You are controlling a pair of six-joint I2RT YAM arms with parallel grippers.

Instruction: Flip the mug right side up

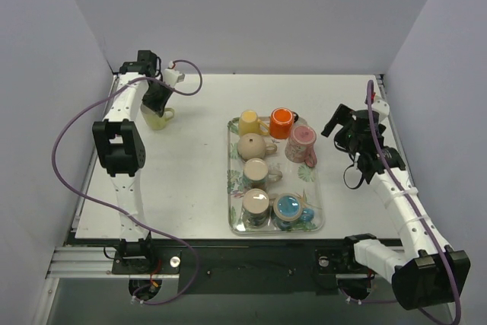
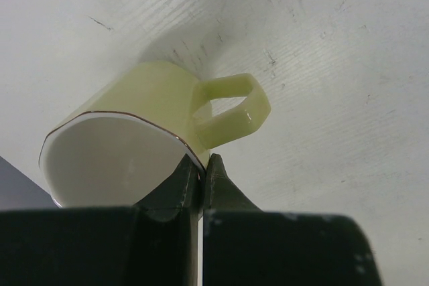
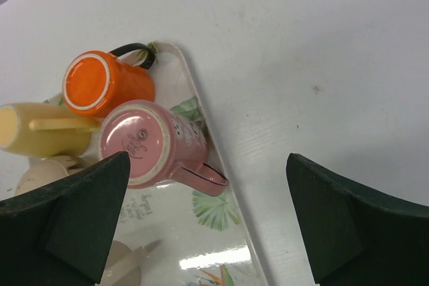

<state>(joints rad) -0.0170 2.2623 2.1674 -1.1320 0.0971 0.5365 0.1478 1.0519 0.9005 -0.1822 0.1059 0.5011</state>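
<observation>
A pale green mug [image 2: 154,108] with a gold rim and white inside is at the table's far left [image 1: 158,118]. Its mouth faces up toward the wrist camera, a little tilted, and its handle [image 2: 231,108] points right. My left gripper [image 2: 199,163] is shut on its rim beside the handle, one finger inside and one outside; it also shows in the top view [image 1: 157,98]. My right gripper [image 3: 208,222] is open and empty, hovering over the right edge of the tray [image 3: 201,108], and shows in the top view [image 1: 340,125] right of the tray.
A floral tray [image 1: 313,192] in the middle holds several mugs. A pink mug [image 3: 144,142] and an orange mug [image 3: 104,85] stand upside down at its far right; a yellow mug [image 1: 250,122] is beside them. Walls close in the back and sides.
</observation>
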